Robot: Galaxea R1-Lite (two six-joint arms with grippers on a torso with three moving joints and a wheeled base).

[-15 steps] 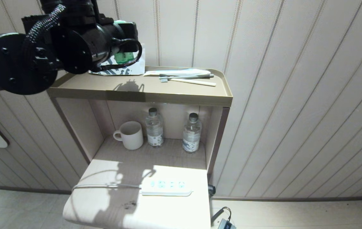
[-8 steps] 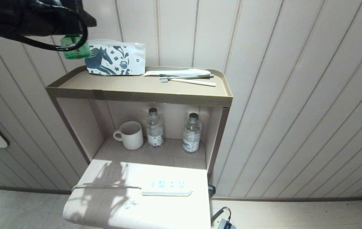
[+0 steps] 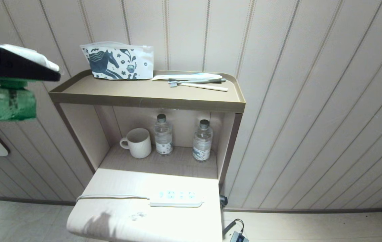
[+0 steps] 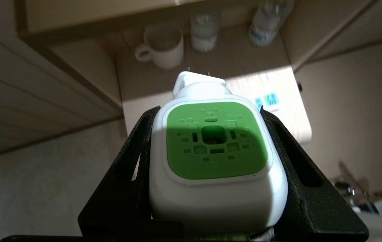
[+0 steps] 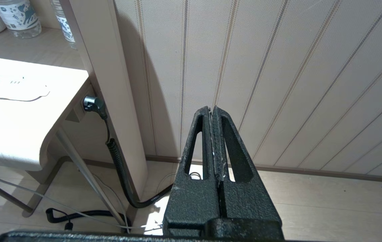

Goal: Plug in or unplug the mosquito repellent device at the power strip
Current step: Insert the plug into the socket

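The left gripper (image 4: pixel 211 168) has swung from above the shelf to the far left, clamped on the repellent (image 3: pixel 10 101), bottle hanging down, high above and left of the strip (image 3: pixel 176 198). The right gripper (image 5: pixel 212 116) is parked low, fingers pressed together, by the wall.

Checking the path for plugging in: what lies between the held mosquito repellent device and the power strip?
Head view: nothing; only open air and bare tabletop lie between the mosquito repellent device, held in the left pincer, and the power strip.
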